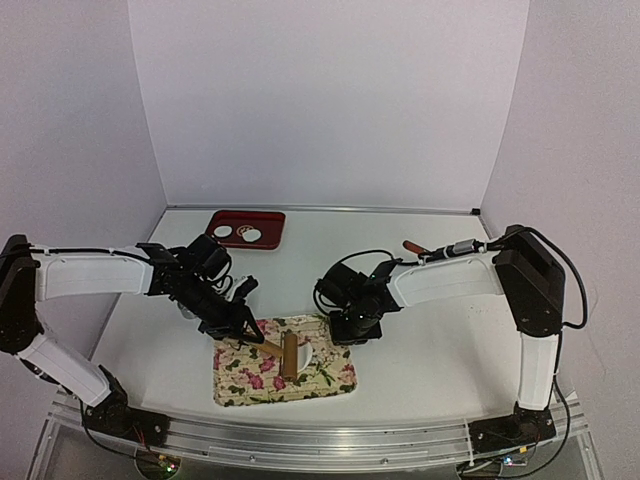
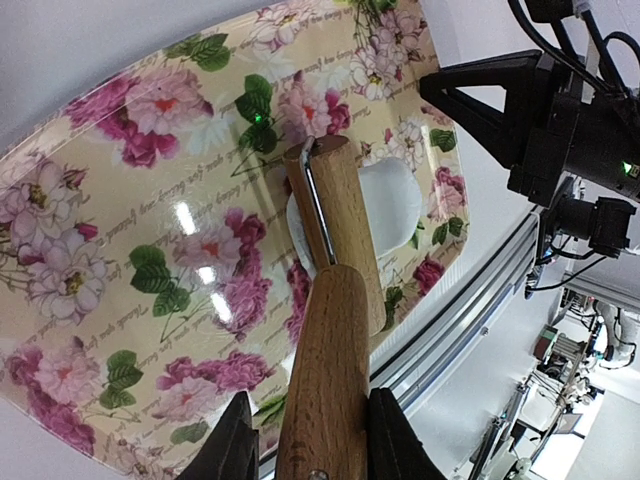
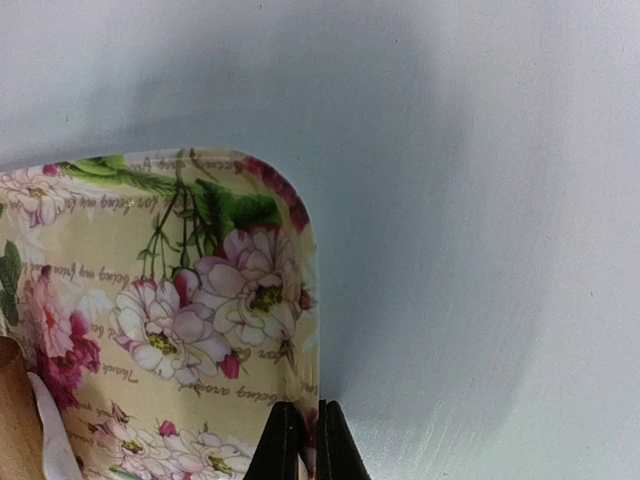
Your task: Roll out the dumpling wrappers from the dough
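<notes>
A flattened white piece of dough (image 2: 395,200) lies on the floral tray (image 2: 120,250), under the roller of a wooden rolling pin (image 2: 345,230). My left gripper (image 2: 315,440) is shut on the pin's handle; from above, the rolling pin (image 1: 289,353) crosses the dough (image 1: 306,355) near the floral tray's (image 1: 240,385) middle. My right gripper (image 3: 305,440) is shut on the floral tray's rim (image 3: 300,300) at its right side. Two round white dumpling wrappers (image 1: 221,232) (image 1: 252,235) rest on a red tray (image 1: 245,229) at the back.
A brown-handled tool (image 1: 412,247) lies on the table behind the right arm (image 1: 450,275). The metal rail (image 1: 320,440) runs along the table's near edge, close to the floral tray.
</notes>
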`<state>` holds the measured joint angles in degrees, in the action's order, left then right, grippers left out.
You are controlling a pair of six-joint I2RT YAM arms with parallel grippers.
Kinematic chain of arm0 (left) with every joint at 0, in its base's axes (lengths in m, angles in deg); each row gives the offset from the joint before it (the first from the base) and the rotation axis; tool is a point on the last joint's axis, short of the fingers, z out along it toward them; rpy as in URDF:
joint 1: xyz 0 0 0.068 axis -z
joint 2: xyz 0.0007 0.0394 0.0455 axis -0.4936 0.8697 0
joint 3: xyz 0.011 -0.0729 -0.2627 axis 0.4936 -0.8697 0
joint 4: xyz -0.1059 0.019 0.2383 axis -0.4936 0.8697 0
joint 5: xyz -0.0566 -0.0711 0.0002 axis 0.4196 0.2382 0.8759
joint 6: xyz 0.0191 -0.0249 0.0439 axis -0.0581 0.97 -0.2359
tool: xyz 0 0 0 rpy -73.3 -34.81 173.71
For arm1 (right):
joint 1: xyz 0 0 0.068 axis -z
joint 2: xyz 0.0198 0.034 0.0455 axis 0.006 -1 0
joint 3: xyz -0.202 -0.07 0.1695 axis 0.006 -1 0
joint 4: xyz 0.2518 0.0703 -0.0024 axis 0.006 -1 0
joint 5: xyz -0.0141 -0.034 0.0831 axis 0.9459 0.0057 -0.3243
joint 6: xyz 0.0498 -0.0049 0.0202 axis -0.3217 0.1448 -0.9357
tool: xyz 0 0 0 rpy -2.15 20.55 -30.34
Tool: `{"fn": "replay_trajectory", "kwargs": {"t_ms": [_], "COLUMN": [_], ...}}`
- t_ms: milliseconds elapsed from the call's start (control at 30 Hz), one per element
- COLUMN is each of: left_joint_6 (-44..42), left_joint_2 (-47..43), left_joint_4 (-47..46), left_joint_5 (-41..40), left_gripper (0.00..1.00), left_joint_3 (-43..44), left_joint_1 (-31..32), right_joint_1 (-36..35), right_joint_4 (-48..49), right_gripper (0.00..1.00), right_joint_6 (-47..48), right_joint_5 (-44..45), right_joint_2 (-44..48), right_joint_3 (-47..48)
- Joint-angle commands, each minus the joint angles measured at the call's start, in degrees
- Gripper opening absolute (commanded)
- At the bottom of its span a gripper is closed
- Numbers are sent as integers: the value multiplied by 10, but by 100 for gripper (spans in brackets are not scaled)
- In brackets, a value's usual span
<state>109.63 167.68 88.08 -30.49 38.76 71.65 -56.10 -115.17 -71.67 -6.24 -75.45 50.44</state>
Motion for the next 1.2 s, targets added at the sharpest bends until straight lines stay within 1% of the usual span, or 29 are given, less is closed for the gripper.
{"fn": "replay_trajectory", "kwargs": {"t_ms": [0,533,733,900,1167], "left_joint_6": [-3,3,6,9,18], "left_joint_2": [19,24,66,110,148], "left_joint_4": [199,196,162,135,110], "left_joint_5": [-163,-170,-162,-162,-172], "left_gripper": [0,0,0,0,0], "left_joint_3": [-47,-44,-23,-9,-26], "left_joint_1": [-9,-10,-1,20,50], "right_joint_1": [1,1,1,1,1], "right_joint_4": [-51,-53,-53,-54,-55], "right_gripper": [0,0,0,0,0], "right_joint_6": [-8,-12,-9,-12,-20], "right_joint_5": [68,77,76,78,78], "right_joint_2": [11,19,18,22,25], "right_joint_3": [-4,-11,-4,-6,-11]}}
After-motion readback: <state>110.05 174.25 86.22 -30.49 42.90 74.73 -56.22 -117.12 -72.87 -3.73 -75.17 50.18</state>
